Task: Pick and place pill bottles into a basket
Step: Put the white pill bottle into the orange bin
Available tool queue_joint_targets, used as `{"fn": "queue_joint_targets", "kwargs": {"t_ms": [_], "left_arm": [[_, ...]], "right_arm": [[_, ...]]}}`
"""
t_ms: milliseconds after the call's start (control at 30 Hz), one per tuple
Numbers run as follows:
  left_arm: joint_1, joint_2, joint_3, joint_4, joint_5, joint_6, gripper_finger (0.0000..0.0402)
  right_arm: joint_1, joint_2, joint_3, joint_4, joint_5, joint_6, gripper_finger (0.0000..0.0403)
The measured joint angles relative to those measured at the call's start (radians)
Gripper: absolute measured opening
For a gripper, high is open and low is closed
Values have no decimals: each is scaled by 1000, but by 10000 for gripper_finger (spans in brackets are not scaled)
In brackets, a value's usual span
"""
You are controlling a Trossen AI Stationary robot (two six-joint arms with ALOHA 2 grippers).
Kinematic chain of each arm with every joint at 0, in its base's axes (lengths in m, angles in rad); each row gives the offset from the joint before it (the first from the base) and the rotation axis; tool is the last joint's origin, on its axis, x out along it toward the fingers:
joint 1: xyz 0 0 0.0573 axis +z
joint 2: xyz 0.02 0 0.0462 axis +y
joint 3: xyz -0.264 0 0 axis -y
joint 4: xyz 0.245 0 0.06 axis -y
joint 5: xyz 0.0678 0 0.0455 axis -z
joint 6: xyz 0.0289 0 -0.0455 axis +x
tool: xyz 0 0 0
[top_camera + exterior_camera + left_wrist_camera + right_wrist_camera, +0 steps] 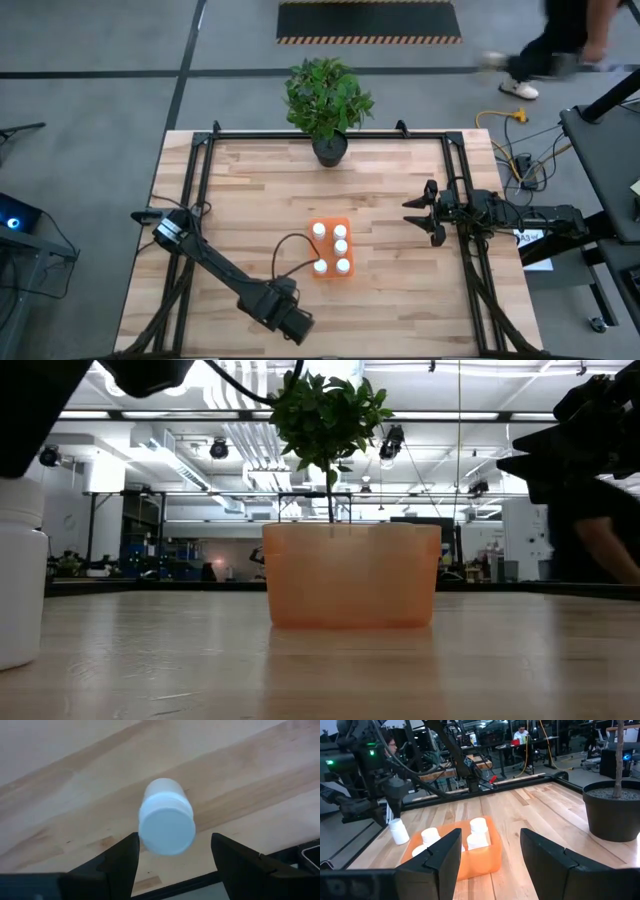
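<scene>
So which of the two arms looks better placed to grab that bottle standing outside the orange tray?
The left. Its claw is open right over the loose bottle, near the orange basket. The right claw waits open, farther off near the table's right side.

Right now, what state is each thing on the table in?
Orange plastic basket: holds five white pill bottles, upright.
Sixth white pill bottle: upright on the wood outside the basket, between the left gripper fingers, ungripped.
Left gripper: open.
Right gripper: open, empty, waiting.
Potted plant: upright.

Wooden table [250,190] bears basket [331,270], plant pot [329,150], bottle [398,830]
</scene>
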Motion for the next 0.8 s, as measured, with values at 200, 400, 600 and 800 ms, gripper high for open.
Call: {"fn": "queue_joint_targets", "kwargs": {"t_ms": [200,400,600,800], "left_arm": [[0,0,-25,32,5,-1,228],[2,0,-27,29,5,0,228],[2,0,-32,28,5,9,228],[3,0,-32,28,-3,35,201]], "right_arm": [[0,0,0,0,0,0,192],[0,0,0,0,0,0,192],[0,0,0,0,0,0,192],[0,0,0,0,0,0,192]]}}
